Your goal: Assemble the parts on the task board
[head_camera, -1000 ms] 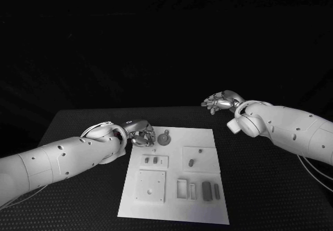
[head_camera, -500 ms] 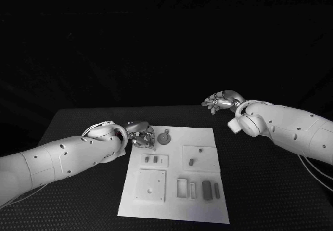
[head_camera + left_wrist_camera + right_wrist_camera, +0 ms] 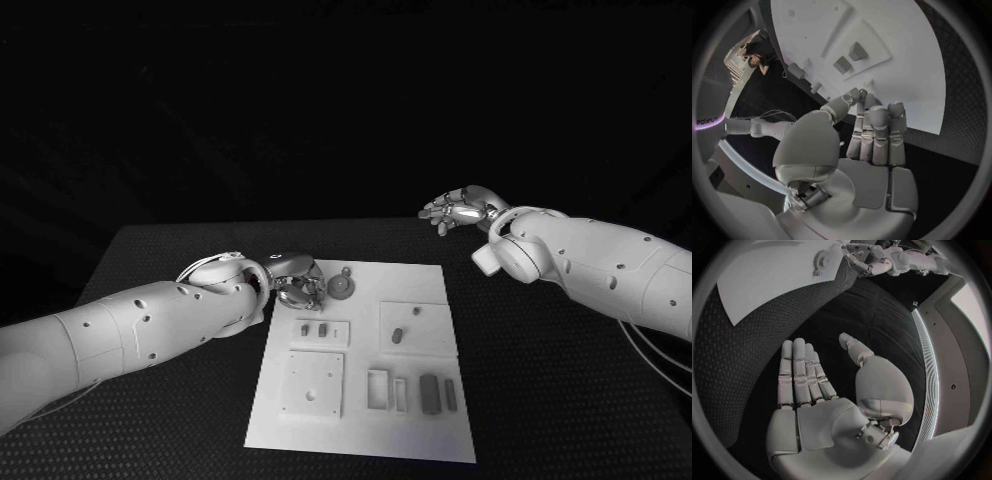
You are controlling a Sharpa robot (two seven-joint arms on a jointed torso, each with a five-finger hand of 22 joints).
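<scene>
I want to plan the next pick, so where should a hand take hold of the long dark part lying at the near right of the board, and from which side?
Grip the long dark part across its narrow width at mid-length, probably coming from straight above. It lies flat on the task board with its long axis running near to far, a white frame and a slimmer piece lying close on either side, so a sideways approach looks crowded.

One task board (image 3: 420,435); two robot hands: left (image 3: 293,277), right (image 3: 459,210); one table (image 3: 548,400).

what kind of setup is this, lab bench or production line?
Likely a lab test bench: a black table in a dark room, one white task board with small parts, a person in the background.
</scene>
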